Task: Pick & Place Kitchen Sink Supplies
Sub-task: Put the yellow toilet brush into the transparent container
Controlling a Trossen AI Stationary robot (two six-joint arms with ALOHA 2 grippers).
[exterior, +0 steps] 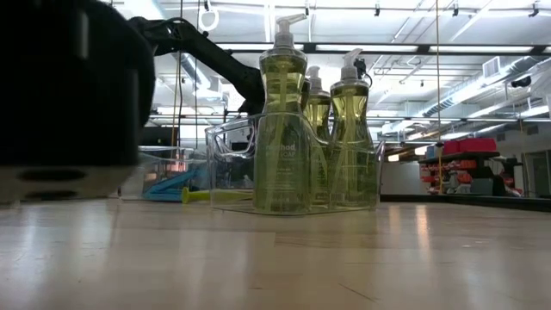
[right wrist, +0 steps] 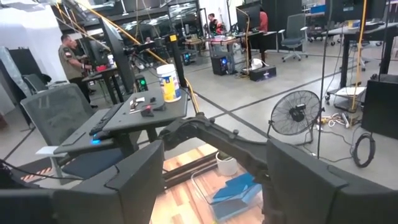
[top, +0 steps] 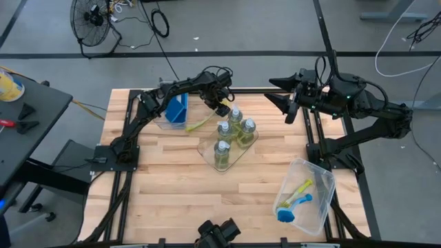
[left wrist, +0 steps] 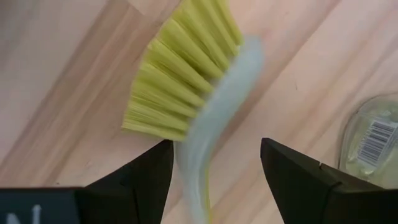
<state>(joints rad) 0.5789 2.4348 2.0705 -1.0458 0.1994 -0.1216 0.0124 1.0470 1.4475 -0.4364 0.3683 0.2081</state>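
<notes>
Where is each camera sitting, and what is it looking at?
High view: above the table, looking straight down; shows both arms, left gripper, right gripper.
Low view: at tabletop height, looking level at the bottles; one dark arm behind.
Left wrist view: on the left arm, facing the tabletop; open fingers either side of the yellow-green brush.
Right wrist view: on the right arm, facing the room; open fingers, left arm beyond.
Shared: high and low both show the bottles.

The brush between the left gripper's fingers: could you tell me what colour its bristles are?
Yellow-green bristles on the brush, with a pale translucent handle, lying between the open left gripper. Best seen in the left wrist view.
</notes>
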